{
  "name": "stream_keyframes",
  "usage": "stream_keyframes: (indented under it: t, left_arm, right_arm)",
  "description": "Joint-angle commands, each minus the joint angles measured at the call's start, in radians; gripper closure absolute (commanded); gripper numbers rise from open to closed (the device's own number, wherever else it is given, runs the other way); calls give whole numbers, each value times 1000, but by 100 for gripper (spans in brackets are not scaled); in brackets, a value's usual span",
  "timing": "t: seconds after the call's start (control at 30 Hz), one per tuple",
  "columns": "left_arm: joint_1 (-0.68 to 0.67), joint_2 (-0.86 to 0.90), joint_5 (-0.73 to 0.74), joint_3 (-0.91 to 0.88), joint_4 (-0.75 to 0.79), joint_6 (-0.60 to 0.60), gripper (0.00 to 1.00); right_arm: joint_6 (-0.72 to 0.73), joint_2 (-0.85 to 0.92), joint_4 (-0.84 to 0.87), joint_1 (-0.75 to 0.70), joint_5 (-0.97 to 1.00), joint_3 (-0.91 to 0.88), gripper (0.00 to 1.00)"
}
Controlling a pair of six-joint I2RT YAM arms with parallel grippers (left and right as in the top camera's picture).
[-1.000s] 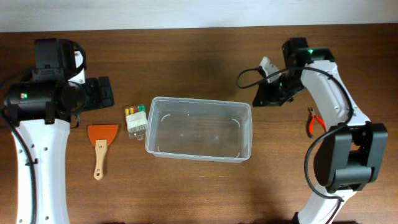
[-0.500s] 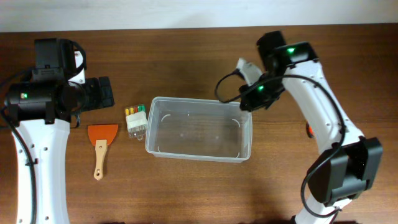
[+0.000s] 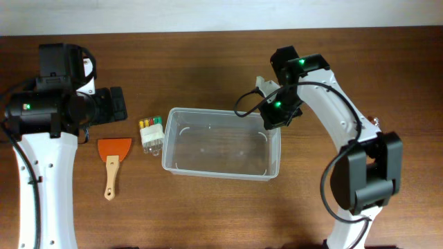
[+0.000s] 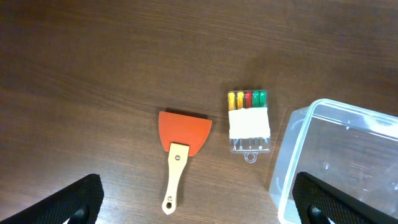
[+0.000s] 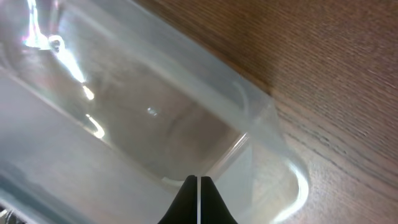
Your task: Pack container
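Reaching in from 5 o'clock on the table (image 3: 208, 62), the right arm (image 3: 346, 121) arcs over to the container's (image 3: 208, 111) 1 o'clock corner. There the right gripper (image 5: 198, 185) hangs over the corner, fingertips pressed together with nothing seen between them. The left arm (image 3: 41, 173) rises along the 9 o'clock side; the left gripper (image 4: 199, 196) is spread wide and empty, at 10 o'clock from the container. The container sits mid-table, mouth up, long axis running 9 to 3 o'clock. Overhead, the wrist hides the right fingers. The left wrist view cuts the container off at 3 o'clock, and the right wrist view shows only one blurred corner.
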Motion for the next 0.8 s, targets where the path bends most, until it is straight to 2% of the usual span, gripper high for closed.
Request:
stream_keyframes:
  t: [0.0, 0.57, 0.7, 0.77]
  left_arm:
    - [4, -9, 10, 6, 2, 19, 1]
    - [4, -9, 10, 6, 9, 19, 1]
    - [4, -9, 10, 6, 8, 19, 1]
    - [4, -9, 10, 6, 9, 19, 1]
  right_arm:
    - [5, 57, 17, 1, 21, -9, 96]
    - [5, 84, 122, 1, 61, -7, 96]
    - [3, 80, 93, 3, 53, 8, 96]
    - [-9, 72, 61, 8, 53, 30, 92]
